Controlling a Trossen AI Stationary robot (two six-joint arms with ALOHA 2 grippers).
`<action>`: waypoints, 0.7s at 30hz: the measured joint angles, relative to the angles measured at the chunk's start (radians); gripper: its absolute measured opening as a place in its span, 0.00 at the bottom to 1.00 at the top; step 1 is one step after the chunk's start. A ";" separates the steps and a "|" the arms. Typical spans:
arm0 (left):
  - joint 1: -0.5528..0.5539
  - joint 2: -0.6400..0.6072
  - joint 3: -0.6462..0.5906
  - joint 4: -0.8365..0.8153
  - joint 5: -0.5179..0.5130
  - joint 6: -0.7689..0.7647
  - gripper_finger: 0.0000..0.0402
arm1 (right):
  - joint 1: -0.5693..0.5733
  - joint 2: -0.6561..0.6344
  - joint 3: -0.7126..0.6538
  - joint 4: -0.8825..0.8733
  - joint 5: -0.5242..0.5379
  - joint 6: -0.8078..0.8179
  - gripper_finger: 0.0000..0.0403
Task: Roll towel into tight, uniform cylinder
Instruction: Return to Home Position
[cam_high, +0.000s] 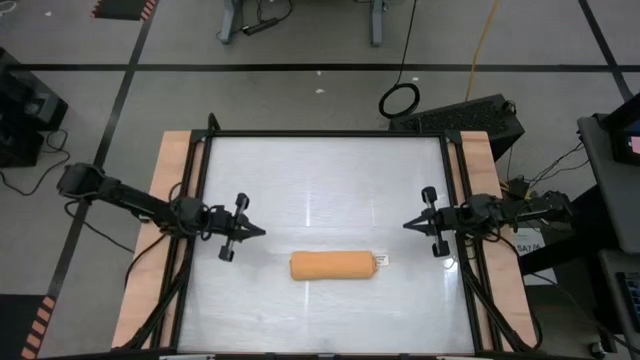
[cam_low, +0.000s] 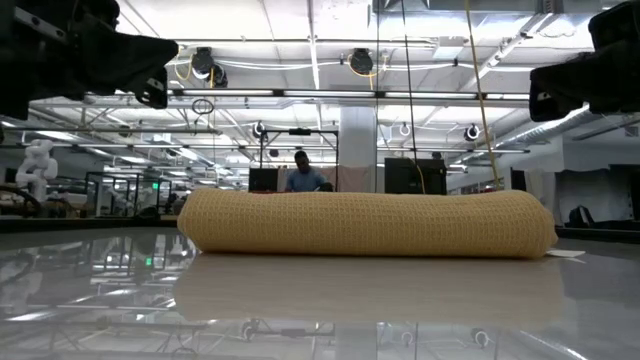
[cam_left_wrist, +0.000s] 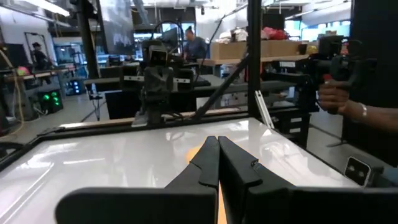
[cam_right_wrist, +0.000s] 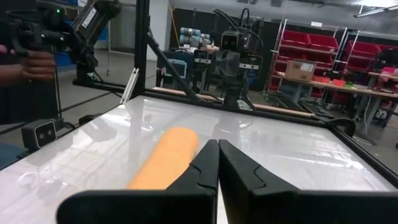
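Orange-tan soft cloth towel (cam_high: 333, 265) lies rolled as a cylinder on glossy white table (cam_high: 320, 170), front-centre, small white tag (cam_high: 381, 260) at its right end. Roll looks even in low view; tightness hard to judge from here. L dark two-finger gripper (cam_high: 258, 231) & R dark two-finger gripper (cam_high: 408, 224): both w/ fingers pressed together, holding nothing, raised either side of roll, well apart from it. Step in hand, probably: retract to home. To do well: lift first, then draw each arm outward; keep tips clear of roll so it doesn't unwind or shift.
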 joint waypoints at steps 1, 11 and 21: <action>0.008 -0.012 0.000 -0.016 0.015 0.001 0.01 | 0.000 0.000 0.000 0.000 0.000 0.000 0.00; 0.050 -0.200 0.000 -0.298 0.092 -0.029 0.01 | 0.000 0.029 0.000 -0.002 -0.011 0.038 0.00; 0.050 -0.429 0.000 -0.580 0.080 -0.027 0.01 | 0.000 0.052 0.000 0.021 0.042 0.037 0.00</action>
